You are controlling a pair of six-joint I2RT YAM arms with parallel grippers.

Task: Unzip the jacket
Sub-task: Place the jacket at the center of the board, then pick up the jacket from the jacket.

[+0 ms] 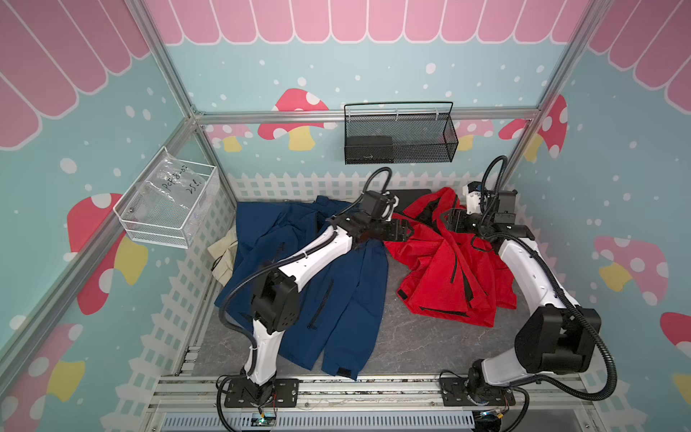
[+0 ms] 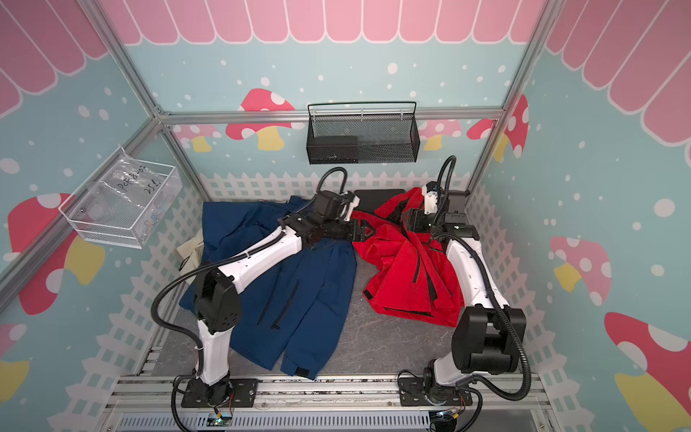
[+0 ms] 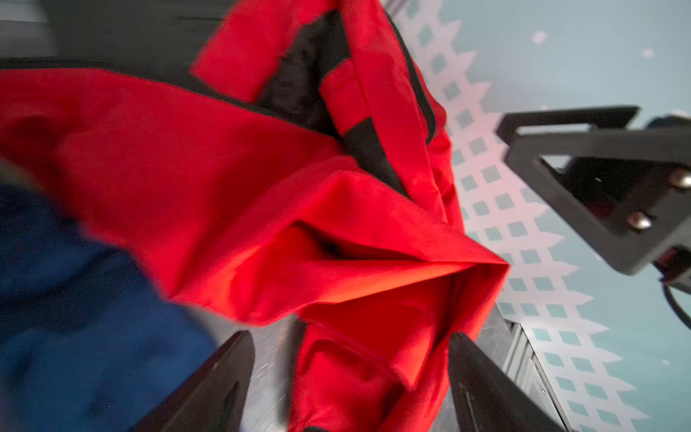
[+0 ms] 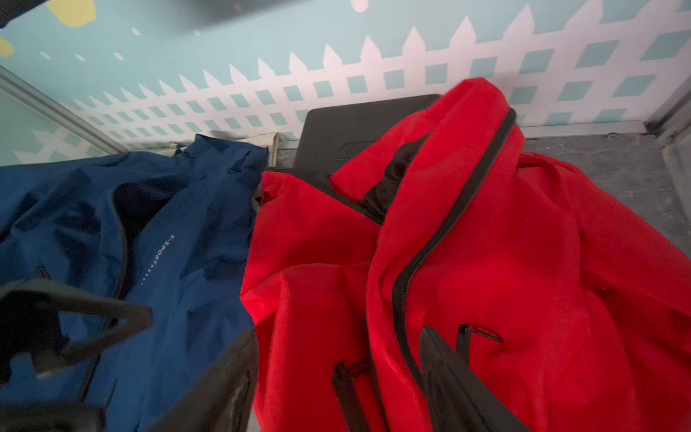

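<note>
Left wrist view looks down on the left gripper [image 3: 351, 381]. Its two black fingers [image 3: 224, 385] are spread wide, with a fold of the red jacket [image 3: 261, 187] lying below them and nothing pinched. Right wrist view shows the right gripper [image 4: 336, 381], also spread wide over the same jacket. The jacket's dark zipper [image 4: 448, 224] runs down from the collar and passes below its fingers [image 4: 452, 374]. Whether either gripper touches the cloth cannot be told.

Only the right wrist view shows the zipper teeth and the small white lettering on the blue jacket [image 4: 168, 243]. Only the top views show the whole layout. The red jacket [image 1: 448, 284] lies crumpled on the right side of the grey table [image 1: 411, 344], and the blue jacket [image 1: 336, 299] is spread out on the left.

Counted in both top views are two jackets, two arms and two wall baskets, a black mesh basket [image 1: 400, 134] and a white wire basket [image 1: 168, 209]. One beige cloth [image 1: 224, 254] lies beside the blue jacket, and one flat black object [image 1: 411, 195] lies at the back.
</note>
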